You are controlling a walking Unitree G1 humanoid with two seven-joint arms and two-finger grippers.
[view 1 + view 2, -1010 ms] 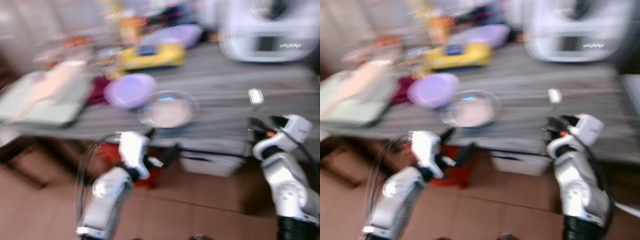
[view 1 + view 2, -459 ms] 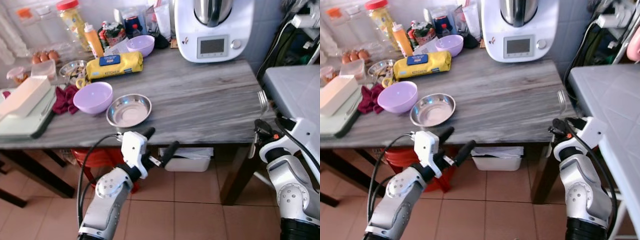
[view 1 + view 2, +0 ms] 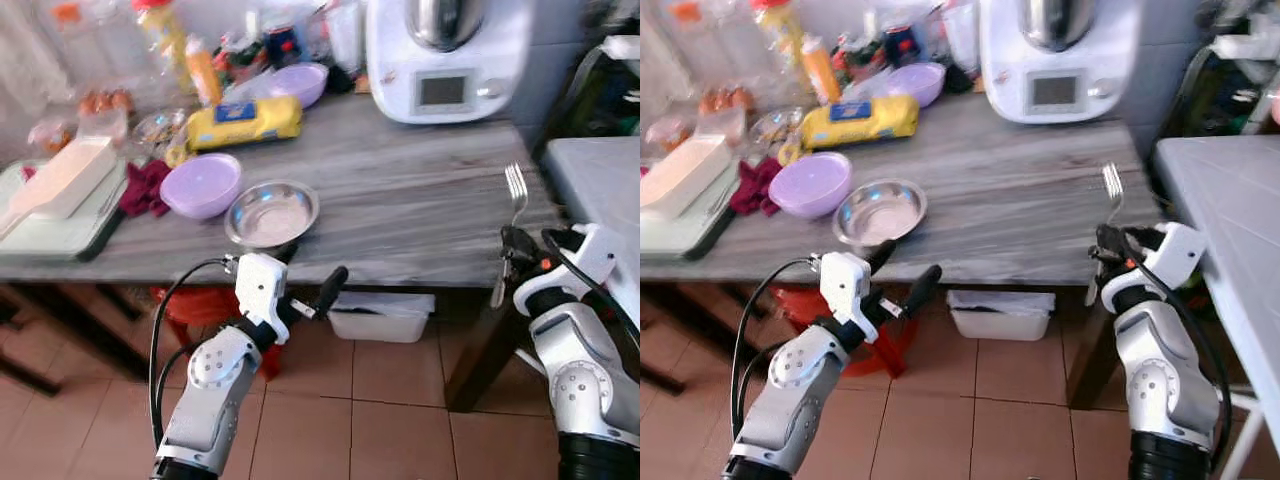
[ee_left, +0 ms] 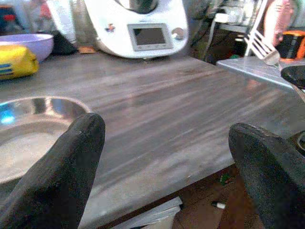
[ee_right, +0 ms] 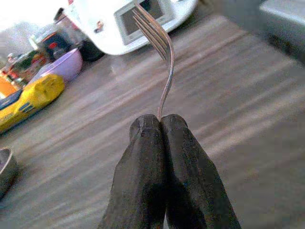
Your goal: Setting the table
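Here, a grey wood-grain table (image 3: 420, 205) stands on terracotta floor tiles (image 3: 380, 430).

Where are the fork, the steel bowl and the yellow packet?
fork (image 5: 164, 71), right wrist view, on its curved neck
steel bowl (image 3: 272, 210), left eye view, on its inside bottom
yellow packet (image 3: 245, 121), left eye view, on its top face

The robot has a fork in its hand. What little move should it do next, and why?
Probably reach the right gripper forward over the grey wood-grain table and lower the silver metal fork beside the shiny steel bowl. Its fingers are shut on the fork, which stands tines-up by the table's front right corner, not yet laid down. The left gripper hangs open in front of the table edge.
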